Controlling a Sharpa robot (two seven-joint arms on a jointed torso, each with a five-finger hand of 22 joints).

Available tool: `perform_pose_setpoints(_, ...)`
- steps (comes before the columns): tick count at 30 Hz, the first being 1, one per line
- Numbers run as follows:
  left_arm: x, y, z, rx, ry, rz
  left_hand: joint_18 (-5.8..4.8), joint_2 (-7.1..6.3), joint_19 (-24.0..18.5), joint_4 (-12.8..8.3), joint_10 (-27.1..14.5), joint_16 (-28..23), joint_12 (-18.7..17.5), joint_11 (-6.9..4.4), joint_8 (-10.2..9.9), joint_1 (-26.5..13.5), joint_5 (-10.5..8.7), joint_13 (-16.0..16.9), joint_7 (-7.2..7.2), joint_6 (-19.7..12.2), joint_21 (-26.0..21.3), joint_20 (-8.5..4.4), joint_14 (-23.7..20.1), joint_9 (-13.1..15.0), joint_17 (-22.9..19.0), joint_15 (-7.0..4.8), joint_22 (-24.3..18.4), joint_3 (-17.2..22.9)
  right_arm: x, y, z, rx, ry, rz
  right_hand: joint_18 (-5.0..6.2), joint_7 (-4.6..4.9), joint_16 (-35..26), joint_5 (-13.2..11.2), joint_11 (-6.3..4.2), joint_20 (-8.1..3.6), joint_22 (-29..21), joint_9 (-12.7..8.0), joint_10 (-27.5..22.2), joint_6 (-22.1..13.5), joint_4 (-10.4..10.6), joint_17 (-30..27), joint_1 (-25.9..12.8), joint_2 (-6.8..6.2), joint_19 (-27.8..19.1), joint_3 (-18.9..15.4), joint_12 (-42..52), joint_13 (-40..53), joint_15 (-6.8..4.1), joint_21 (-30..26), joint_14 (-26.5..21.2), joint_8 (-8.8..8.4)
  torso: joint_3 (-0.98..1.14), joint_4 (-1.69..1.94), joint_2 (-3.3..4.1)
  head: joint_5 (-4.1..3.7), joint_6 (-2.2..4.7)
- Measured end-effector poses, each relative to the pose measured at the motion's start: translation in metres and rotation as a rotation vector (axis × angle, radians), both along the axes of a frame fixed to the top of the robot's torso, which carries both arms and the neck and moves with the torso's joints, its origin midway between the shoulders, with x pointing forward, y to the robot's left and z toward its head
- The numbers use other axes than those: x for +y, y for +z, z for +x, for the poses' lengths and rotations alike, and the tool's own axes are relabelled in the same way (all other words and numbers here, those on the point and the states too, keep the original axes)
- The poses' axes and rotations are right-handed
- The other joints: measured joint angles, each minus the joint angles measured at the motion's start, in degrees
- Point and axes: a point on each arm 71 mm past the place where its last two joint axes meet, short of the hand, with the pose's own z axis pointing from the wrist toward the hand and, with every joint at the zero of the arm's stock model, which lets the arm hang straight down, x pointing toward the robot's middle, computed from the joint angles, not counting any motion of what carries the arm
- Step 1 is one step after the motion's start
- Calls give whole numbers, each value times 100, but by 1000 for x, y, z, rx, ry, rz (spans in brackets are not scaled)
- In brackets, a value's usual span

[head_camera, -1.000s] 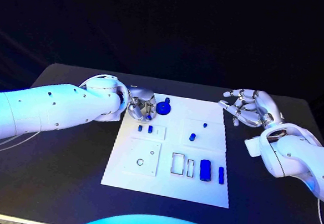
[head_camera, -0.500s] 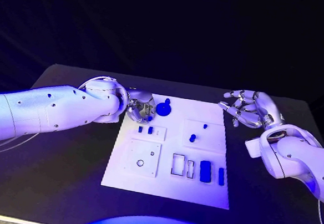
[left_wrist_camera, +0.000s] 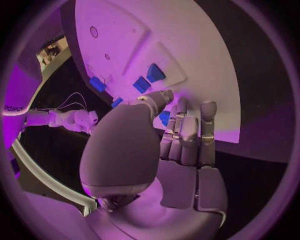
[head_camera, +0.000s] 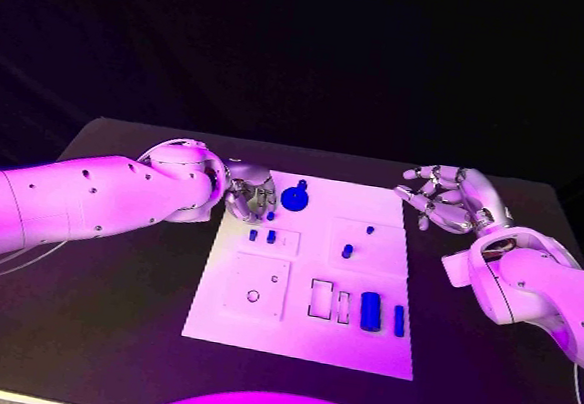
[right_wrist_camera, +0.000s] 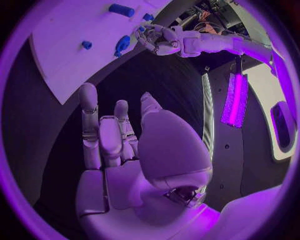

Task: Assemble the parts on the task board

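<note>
Fingers of the silver left hand (head_camera: 250, 192) have opened slightly at the flat white task board's (head_camera: 297, 334) far left corner, beside the round blue knob-shaped part (head_camera: 294, 198). Silver right hand (head_camera: 446, 196) still hovers off-board, fingers apart, empty.

Black table (head_camera: 107, 279): matte top, far edge against a dark backdrop. Thin pale cable (head_camera: 0, 265) lies looped on the table near its left edge, running toward the front corner.
</note>
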Motion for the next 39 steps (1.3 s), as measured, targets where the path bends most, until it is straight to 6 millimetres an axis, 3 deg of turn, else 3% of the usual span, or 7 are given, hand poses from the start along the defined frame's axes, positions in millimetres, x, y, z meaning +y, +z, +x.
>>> perform_pose_setpoints(10,13,1,2,-10,30,-4,0,0,1,25,0,0,12,0,-88,0,0,76,-87,-179,-27,-1,0,-38,-14,0,-21,-25,-3,-2,2,13,-1,-15,-1,20,-89,0,-11,0,-75,-23,-11,-20,0,-54,148,-28,0,0,-427,-499,21,-179,-21,80,-1,-1,2,3,18)
perform_pose_setpoints(18,15,5,2,-20,37,-42,0,18,14,25,-494,134,1125,-61,-88,18,0,782,-92,-165,-67,-14,39,-32,183,-38,24,-200,-4,-4,2,18,5,-33,0,19,-89,0,-22,0,-81,-24,-23,-21,0,-63,238,-49,1,0,-522,-619,21,-193,-20,120,-1,-3,3,-3,25)
perform_pose_setpoints(26,18,12,-2,-21,52,-146,0,48,308,-1,-532,339,1834,-103,152,48,0,1122,-77,345,178,-74,326,55,699,-113,323,32,-4,-6,2,24,16,-56,-1,18,-42,0,-64,-19,88,-31,64,-21,-50,75,436,-104,68,50,-546,-735,-3,9,3,165,2,-3,6,-4,26)
perform_pose_setpoints(30,18,17,-6,-21,40,-209,0,47,595,-75,-427,482,2310,-207,216,47,22,1358,-153,547,409,-137,570,75,1157,-195,612,212,-4,-7,1,26,20,-67,0,18,-33,0,-60,-31,160,-38,112,-21,-32,114,464,-87,105,66,-522,-734,-12,103,13,165,6,-1,6,-4,16)
perform_pose_setpoints(33,15,20,-8,-22,23,-243,-91,-5,862,-193,-368,579,3092,-303,216,-4,43,1867,-207,699,652,-220,778,75,1555,-261,900,480,-4,-8,1,27,23,-74,0,17,-9,0,-72,-36,209,-44,157,-20,-32,151,480,-104,142,66,-449,-709,-33,170,34,187,5,2,5,-1,9)
perform_pose_setpoints(36,14,21,-10,-22,11,-259,-91,6,1052,-269,253,622,4297,-358,216,-116,43,3313,-224,760,807,-266,910,75,1818,-308,1102,586,-4,-9,1,28,24,-79,0,17,25,0,-72,-42,246,-50,158,-21,-32,188,480,-104,189,98,-387,-678,-33,207,33,187,5,0,5,2,5)
perform_pose_setpoints(39,12,21,-10,-21,1,-265,-180,33,1234,-303,734,661,4935,-364,216,-246,-5,4215,-257,793,923,-271,998,75,2008,-340,1271,545,-4,-9,1,28,25,-83,0,16,57,0,-71,-41,276,-56,199,-20,-32,222,480,-104,189,98,-343,-652,-53,255,54,187,5,-3,5,9,1)
